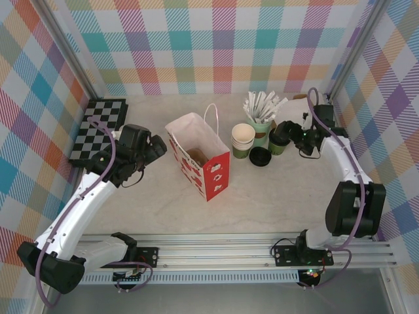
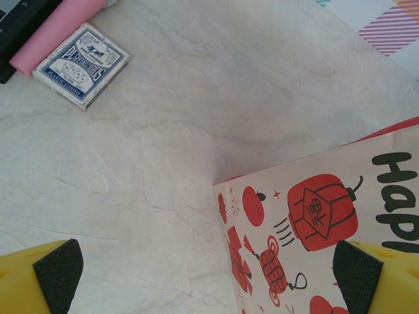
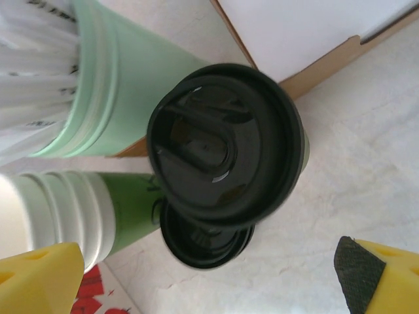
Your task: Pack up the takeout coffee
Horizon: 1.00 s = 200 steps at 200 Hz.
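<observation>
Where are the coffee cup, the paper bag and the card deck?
coffee cup (image 3: 226, 144): right wrist view, black lid.
paper bag (image 1: 216, 173): top view, red side.
card deck (image 2: 82, 64): left wrist view, box top.

The top camera looks down from behind the near edge over the whole surface (image 1: 262, 196). The left wrist camera hangs close by the bag (image 2: 314, 216), the right close above the lidded cup (image 3: 222, 144); the top view shares both.

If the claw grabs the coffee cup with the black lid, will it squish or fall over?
It would probably dent a little: the coffee cup looks like thin paper. Its black lid may stiffen the rim. It stands tall and narrow beside the mint cup, so a sideways nudge might tip it.
</observation>
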Tool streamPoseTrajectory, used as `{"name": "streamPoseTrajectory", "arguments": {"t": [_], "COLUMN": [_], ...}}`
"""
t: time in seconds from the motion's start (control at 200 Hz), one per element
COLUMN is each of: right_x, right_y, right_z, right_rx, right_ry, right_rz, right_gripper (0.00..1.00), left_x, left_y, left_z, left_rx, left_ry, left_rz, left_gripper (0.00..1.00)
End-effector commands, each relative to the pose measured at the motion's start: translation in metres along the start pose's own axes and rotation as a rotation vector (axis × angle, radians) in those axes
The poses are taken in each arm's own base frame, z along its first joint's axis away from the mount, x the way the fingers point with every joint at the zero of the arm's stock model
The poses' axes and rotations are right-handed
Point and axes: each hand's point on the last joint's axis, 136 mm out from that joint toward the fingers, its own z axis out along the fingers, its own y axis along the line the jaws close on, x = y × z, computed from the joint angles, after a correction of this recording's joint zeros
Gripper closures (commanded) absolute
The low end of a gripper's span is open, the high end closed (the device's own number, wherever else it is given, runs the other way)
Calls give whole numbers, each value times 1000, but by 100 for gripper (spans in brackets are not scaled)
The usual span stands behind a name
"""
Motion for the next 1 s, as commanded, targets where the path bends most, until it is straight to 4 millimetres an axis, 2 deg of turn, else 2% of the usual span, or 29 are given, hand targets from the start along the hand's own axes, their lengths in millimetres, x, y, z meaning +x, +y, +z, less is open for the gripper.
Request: {"name": "streamPoseTrajectory", "arguments": {"t": [0.0, 0.445, 0.655, 0.79, 0.995], "right_x": [-18, -19, -21, -19, -13], "right_y": [2, 9, 4, -3, -6], "right_z": [13, 45, 62, 65, 62], "right_rx": [-14, -66, -7, 48, 62], "right_ry": [-46, 35, 61, 62, 79], "right_rz": [-58, -94, -94, -95, -108], "right_gripper": [0, 0, 0, 0, 14], "left_x": [-2, -5, -5, -6, -5], "left_y": [9, 14, 16, 18, 17], "left_z": [2, 2, 0, -3, -2], "left_rx": [-37, -63, -69, -69, -67], "left_ry": [-12, -28, -26, -34, -28], "left_rz": [-17, -4, 2, -1, 0], "left_gripper": [0, 0, 0, 0, 0]}}
